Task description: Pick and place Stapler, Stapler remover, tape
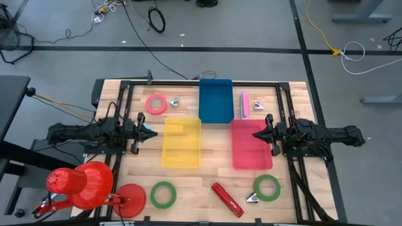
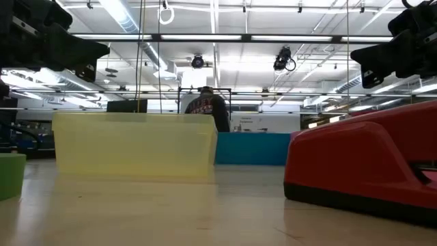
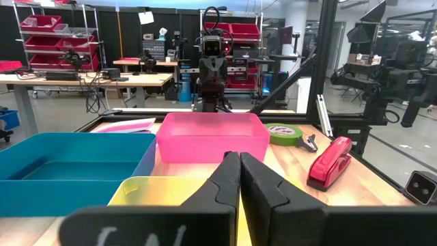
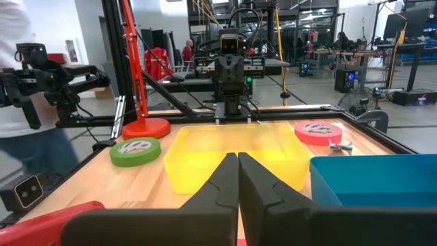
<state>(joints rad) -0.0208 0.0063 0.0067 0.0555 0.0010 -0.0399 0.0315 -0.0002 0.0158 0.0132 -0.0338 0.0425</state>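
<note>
Near edge of table [image 1: 207, 157]: red stapler [image 1: 227, 199], staple remover [image 1: 252, 198] touching green tape [image 1: 267, 188]. Mid-table: left fingers [image 1: 149, 132] pressed together beside yellow tray [image 1: 181, 143]; right fingers [image 1: 259, 134] pressed together over pink tray [image 1: 251, 145], both empty. Farther: blue tray [image 1: 215, 100], pink tape [image 1: 156, 103].

Overhead, table-level, two facing wrist views

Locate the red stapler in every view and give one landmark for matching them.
High view: red stapler at the near edge, between two green tape rolls.
Low view: fills the right foreground.
Left wrist view: right of the pink bin.
Right wrist view: bottom-left corner.
Shared landmark: the yellow bin.
</note>
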